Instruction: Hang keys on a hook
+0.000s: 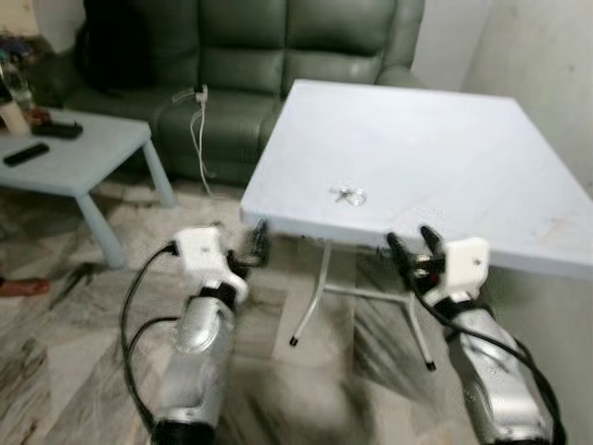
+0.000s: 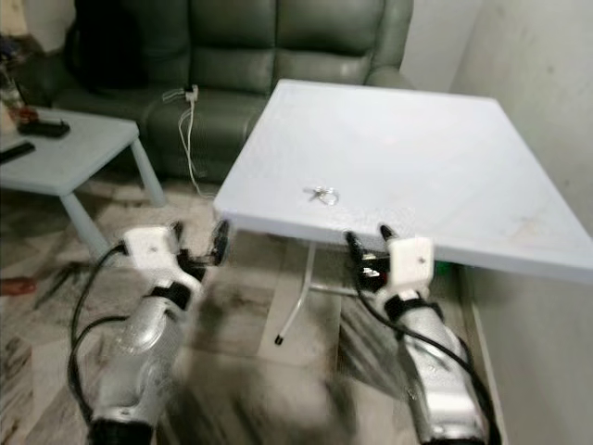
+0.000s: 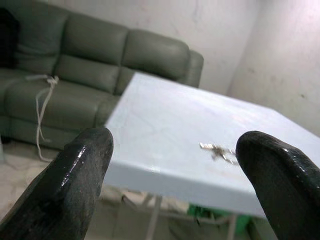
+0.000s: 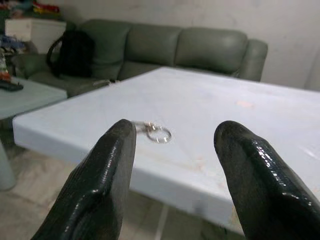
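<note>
Keys (image 1: pixel 348 195) flat on white table (image 1: pixel 445 158) near front edge; left gripper (image 1: pixel 257 243) and right gripper (image 1: pixel 413 244) higher than edge, both with fingers spread, empty.

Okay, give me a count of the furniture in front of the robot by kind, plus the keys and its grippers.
Tables: 2, the white folding table and the low blue table
Sofas: 1, the green sofa
Key bunches: 1, the keys near the folding table's front edge
Grippers: 2, the left gripper and the right gripper, both open
Total: 6
</note>
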Robot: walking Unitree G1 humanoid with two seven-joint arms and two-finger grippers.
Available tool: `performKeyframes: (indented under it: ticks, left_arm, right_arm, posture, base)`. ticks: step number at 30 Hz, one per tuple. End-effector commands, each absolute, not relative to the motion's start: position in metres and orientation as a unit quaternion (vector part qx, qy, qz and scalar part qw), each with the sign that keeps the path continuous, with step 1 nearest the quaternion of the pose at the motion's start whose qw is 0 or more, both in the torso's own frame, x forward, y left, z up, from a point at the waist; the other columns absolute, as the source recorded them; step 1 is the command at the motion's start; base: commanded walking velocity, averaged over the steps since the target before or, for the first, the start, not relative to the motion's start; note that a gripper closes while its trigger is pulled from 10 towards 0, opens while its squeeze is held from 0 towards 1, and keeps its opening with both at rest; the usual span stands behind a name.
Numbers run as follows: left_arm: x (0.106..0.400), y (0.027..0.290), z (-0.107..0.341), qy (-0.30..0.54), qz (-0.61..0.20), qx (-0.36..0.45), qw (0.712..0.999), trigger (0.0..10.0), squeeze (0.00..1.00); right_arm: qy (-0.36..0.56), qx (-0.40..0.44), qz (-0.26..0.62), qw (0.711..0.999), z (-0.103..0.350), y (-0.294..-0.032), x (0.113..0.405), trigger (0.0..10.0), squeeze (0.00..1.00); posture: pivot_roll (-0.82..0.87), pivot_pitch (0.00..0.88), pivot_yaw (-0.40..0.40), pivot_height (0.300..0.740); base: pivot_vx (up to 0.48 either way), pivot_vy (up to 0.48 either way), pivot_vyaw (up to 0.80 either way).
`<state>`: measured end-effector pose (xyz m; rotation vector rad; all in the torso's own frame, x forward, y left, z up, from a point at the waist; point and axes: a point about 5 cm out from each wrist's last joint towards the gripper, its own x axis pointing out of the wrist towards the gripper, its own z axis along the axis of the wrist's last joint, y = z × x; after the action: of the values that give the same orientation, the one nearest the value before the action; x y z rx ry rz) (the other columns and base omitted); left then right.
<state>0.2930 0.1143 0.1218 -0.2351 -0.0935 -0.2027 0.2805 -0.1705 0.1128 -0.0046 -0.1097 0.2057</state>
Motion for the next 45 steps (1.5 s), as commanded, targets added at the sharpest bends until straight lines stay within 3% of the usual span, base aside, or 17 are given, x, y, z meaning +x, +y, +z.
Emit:
performKeyframes:
  ticks: [1, 12, 17, 45]
  left_arm:
    - [0.2934, 0.1194, 0.1230, -0.047, -0.094, -0.113, 0.988, 10.0, 0.00]
    - [0.2934, 0.1182, 0.1230, -0.046, -0.096, -0.112, 0.988, 10.0, 0.00]
    - [0.2936, 0.1177, 0.1226, -0.045, -0.096, -0.112, 0.988, 10.0, 0.00]
    - [0.2958, 0.1173, 0.1239, -0.047, -0.094, -0.115, 0.988, 10.0, 0.00]
  right_arm:
    - [-0.068, 0.006, 0.117, 0.991, 0.1201, -0.1613, 0.2832, 10.0, 0.00]
    - [-0.067, -0.012, 0.122, 0.990, 0.1202, -0.1606, 0.2831, 10.0, 0.00]
    - [-0.066, -0.003, 0.121, 0.990, 0.1194, -0.1602, 0.2828, 10.0, 0.00]
    - [-0.069, 0.007, 0.119, 0.990, 0.1213, -0.1611, 0.2863, 10.0, 0.00]
  posture:
    - [-0.03, 0.000, -0.085, 0.740]
    - [-0.03, 0.000, -0.085, 0.740]
    - [-0.03, 0.002, -0.084, 0.740]
    - [-0.03, 0.000, -0.087, 0.740]
  base:
    - [0.274, 0.000, 0.00]
    - [0.271, 0.000, 0.00]
    - [0.270, 0.000, 0.69]
    - [0.268, 0.000, 0.00]
